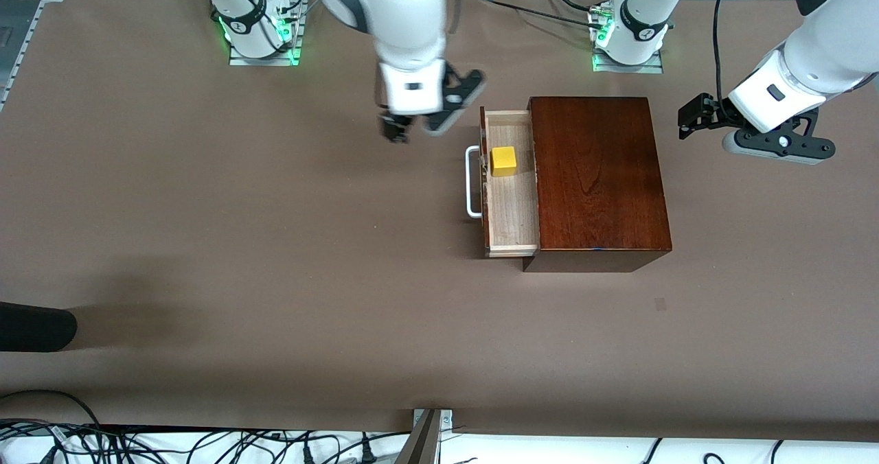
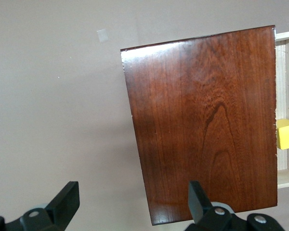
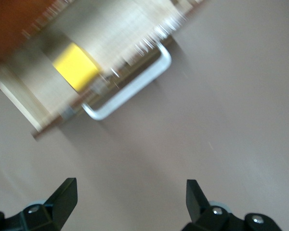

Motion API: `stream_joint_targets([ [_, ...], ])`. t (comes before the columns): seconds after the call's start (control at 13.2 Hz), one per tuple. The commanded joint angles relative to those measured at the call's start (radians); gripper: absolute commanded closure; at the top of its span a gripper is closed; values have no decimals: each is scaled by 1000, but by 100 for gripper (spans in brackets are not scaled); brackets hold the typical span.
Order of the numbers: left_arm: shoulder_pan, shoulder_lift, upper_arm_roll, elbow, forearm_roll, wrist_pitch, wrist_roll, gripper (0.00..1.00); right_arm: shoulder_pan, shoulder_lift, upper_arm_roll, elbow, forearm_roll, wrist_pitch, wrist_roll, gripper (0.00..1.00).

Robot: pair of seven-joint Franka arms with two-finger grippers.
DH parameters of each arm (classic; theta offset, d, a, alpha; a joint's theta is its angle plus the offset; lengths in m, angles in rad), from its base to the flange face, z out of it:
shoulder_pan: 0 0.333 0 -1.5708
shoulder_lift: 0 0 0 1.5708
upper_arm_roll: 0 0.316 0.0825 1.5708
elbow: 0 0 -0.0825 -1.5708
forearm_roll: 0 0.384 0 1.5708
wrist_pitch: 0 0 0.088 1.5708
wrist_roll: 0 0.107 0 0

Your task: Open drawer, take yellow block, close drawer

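Drawer (image 1: 509, 196) open at frame centre, block (image 1: 503, 160) inside. Right gripper (image 1: 397, 129) up top centre, spread, empty. Left gripper (image 1: 690, 119) waiting, wide, empty. Grab and close remaining.

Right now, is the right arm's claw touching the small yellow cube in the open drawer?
Apart. The front view shows the right claw open over bare table, with a clear gap to the white loop handle and the small yellow cube.
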Motion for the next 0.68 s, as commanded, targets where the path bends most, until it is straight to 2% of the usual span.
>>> stream_joint_targets([
  [0.0,23,-4,-1,-11,-10,10,26,0,22,117,61,77,3,122,-59,0],
  [0.23,32,-2,2,-9,-10,8,52,0,70,203,64,178,-61,132,-196,0],
  [0.3,23,-5,27,-12,-10,14,92,0,91,218,62,197,-69,132,-216,0],
  [0.45,-74,-5,155,-22,-10,16,110,0,123,254,59,217,-110,156,-241,0],
  [0.53,-101,-2,189,-20,-10,16,107,0,128,267,59,227,-136,158,-251,0],
  [0.61,-100,6,193,-16,-10,16,110,0,128,278,59,231,-143,161,-283,0],
])
